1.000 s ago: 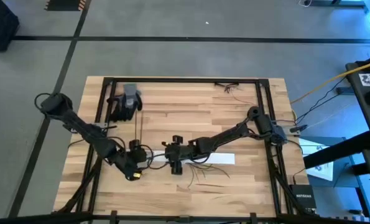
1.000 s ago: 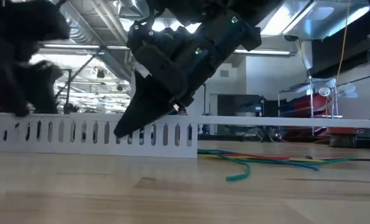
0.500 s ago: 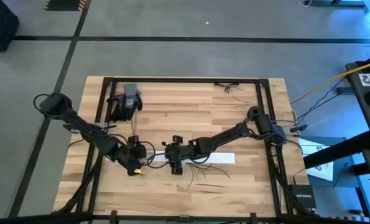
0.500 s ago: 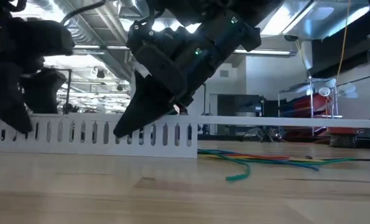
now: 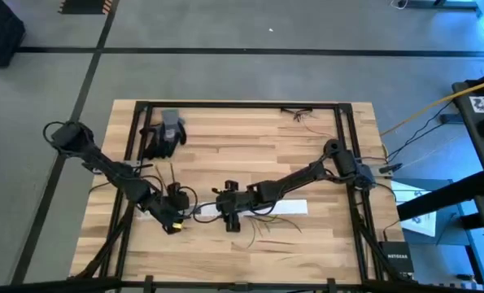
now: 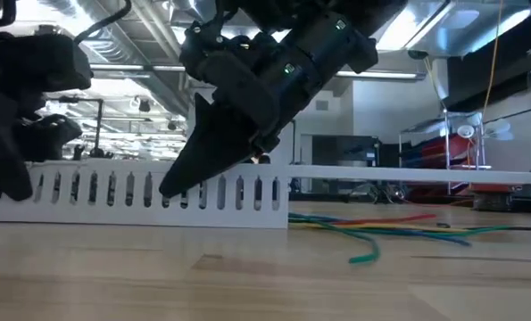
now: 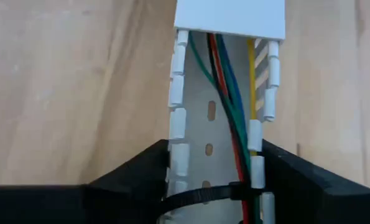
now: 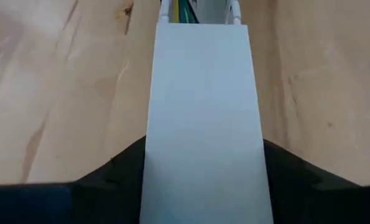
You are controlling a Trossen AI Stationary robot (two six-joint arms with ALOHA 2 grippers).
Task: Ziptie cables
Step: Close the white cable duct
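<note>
On the pale wooden slatted table (image 5: pixel 242 130), both grippers clasp the long white slotted plastic duct (image 7: pixel 216 112).

The right gripper (image 5: pixel 230 213) clenches its covered stretch, the left gripper (image 5: pixel 173 213) its open end; inside, thin coloured cables (image 7: pixel 231 99) already wear a black ziptie (image 7: pixel 203 194). Trimming probably remains. Grey floor surrounds.

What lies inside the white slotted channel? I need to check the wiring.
In the open part of the white slotted channel run coloured cables, a black zip tie across them. Farther on, the white cover hides them.
</note>
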